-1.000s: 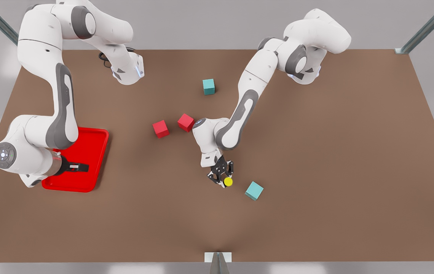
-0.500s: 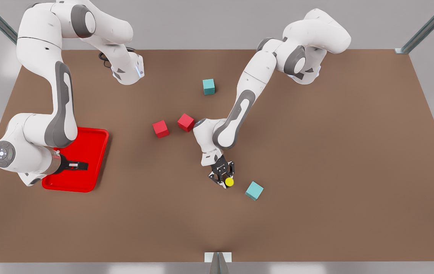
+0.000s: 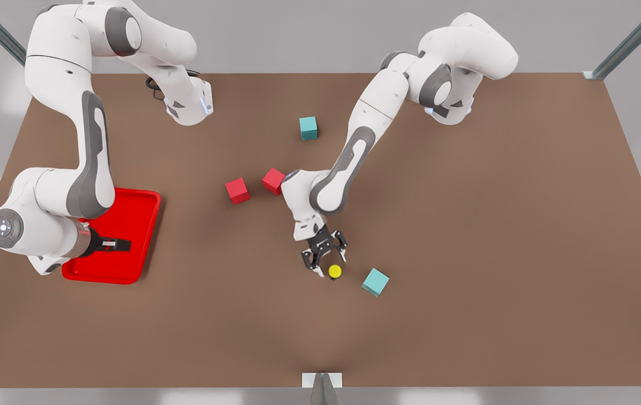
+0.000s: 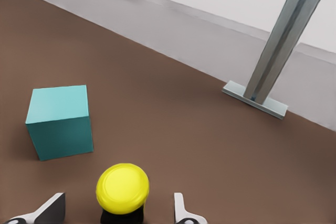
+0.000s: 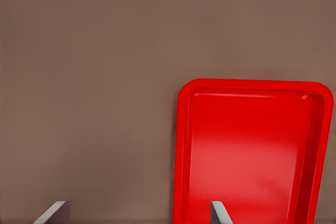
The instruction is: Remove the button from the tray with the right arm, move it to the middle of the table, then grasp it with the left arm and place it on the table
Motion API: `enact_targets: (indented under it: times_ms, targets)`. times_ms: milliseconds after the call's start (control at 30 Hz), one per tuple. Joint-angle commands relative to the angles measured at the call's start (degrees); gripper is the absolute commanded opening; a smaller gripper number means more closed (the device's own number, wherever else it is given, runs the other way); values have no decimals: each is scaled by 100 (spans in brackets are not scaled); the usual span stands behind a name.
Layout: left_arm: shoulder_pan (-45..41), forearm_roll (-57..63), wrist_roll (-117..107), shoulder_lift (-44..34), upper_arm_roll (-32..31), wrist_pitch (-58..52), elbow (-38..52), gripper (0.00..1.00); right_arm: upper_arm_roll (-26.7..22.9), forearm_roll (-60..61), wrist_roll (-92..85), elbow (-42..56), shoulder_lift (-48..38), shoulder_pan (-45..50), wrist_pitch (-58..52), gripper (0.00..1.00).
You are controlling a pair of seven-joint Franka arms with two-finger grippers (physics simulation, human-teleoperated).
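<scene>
- Front view: the button [image 3: 335,271] is sitting on the table [image 3: 495,236] around the middle, yellow cap up. The left gripper [image 3: 325,263] is right at it with its fingers spread apart, not gripping, so the button looks let go. A teal cube [image 3: 375,282] is just beside the button on the front view's right. Two red cubes [image 3: 237,190] [image 3: 273,180] are near the left arm's [image 3: 348,163] elbow, and another teal cube [image 3: 308,128] is farther back.
- Same view, over on the front view's left: the right arm [image 3: 81,146] waits over the tray [image 3: 143,225], with the right gripper [image 3: 121,246] hanging above the tray's red floor. Can't really judge its fingers from this angle.
- Left wrist view: button [image 4: 123,189] is standing on the brown table between the two fingertips [image 4: 50,208], with a clear gap on both sides, so nothing is touching it. Teal cube [image 4: 60,121] is near it, and a metal post [image 4: 278,51] stands at the table edge beyond.
- Right wrist view: tray [image 5: 184,145] lies on the table below, and the two fingertips [image 5: 219,212] are wide apart, one over the tray and one over bare table.
</scene>
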Motion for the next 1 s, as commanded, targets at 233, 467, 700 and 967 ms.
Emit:
enact_targets:
  times_ms: [233, 467, 700, 967]
  targets:
    - [751, -1052, 2886, -2504, -415, -928, -1192, 100, 9, -9, -50, 521, 203, 12, -627, 100]
    - [4127, -2396, 8941, -3471, -3193, -1921, -1729, 100, 35, 17, -59, 311, -147, -14, -347, 100]
    - [4408, -4938, 12566, -5342, -1417, -4172, -1982, 100, 61, -27, -77, -226, -517, -6, 67, 100]
    - [4848, -5026, 12425, -5634, -1285, -3196, -2651, 100, 61, -27, -77, 214, -236, -5, -196, 100]
